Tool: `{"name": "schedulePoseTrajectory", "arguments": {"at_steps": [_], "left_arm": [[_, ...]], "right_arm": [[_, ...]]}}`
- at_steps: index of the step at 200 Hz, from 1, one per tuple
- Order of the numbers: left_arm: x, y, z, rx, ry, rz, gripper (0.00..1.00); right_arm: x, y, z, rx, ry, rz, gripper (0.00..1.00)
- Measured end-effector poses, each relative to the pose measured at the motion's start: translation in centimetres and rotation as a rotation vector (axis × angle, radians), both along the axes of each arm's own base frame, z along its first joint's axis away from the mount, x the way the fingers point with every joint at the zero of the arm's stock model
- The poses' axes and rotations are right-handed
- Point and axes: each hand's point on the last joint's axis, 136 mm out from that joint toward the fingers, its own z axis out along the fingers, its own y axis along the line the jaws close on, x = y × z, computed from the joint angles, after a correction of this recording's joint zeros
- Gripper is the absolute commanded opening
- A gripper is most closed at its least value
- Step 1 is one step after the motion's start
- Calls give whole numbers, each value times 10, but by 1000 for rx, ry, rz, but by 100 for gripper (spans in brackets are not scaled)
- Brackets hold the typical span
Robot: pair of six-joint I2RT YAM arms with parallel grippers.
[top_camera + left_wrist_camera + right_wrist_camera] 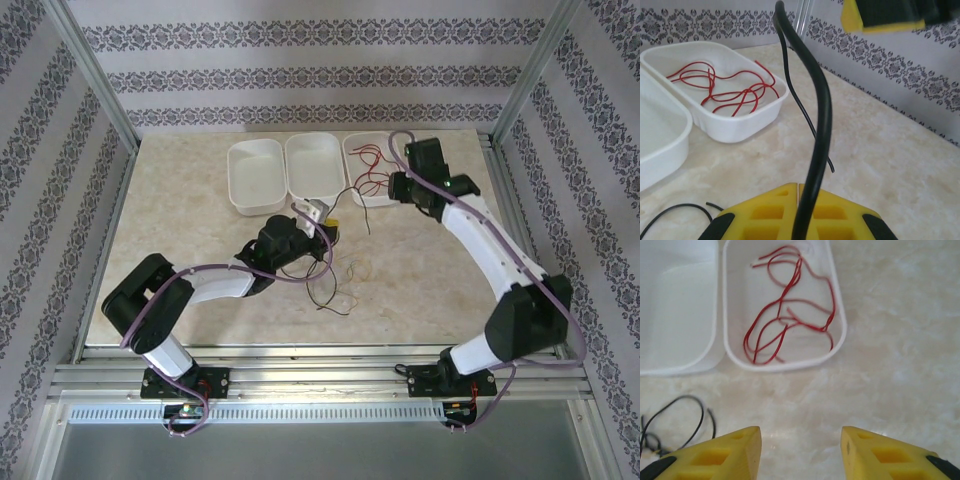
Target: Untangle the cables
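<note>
Patterned walls are enclosing a pale marbled table (200,230). My left gripper (799,187) is clamping a black cable (822,125), which is rising upright out of the closed jaws. My right gripper (801,435) is hovering with jaws apart and empty, just short of a white tray (785,365), where the red cables (782,326) are lying in loose loops. The remaining tangle (335,285) is resting mid-table. These wires are likely handling as light, limp and springy. I am judging a free end, away from crossings, the best hold.
</note>
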Motion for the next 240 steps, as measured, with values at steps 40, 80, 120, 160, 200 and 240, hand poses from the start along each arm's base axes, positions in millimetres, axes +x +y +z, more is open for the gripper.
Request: {"name": "schedulePoseTrajectory", "arguments": {"at_steps": [40,80,120,160,200,240], "left_arm": [[1,-1,13,-4,18,2,0],[0,-8,38,-41,37,-25,0],[-7,-14,88,-119,1,-80,0],[-7,-19,130,-186,-48,-112,0],[-4,-23,158,-234,-79,-123,0],[-5,-26,195,-286,-130,-153,0]], "right_arm": [[-39,17,-4,103,-77,43,53],[-57,15,5,149,-159,42,59],[-59,11,11,169,-205,19,67],[-59,12,4,182,-202,14,68],[-63,19,-3,211,-182,27,69],[-64,23,-6,223,-182,36,69]]}}
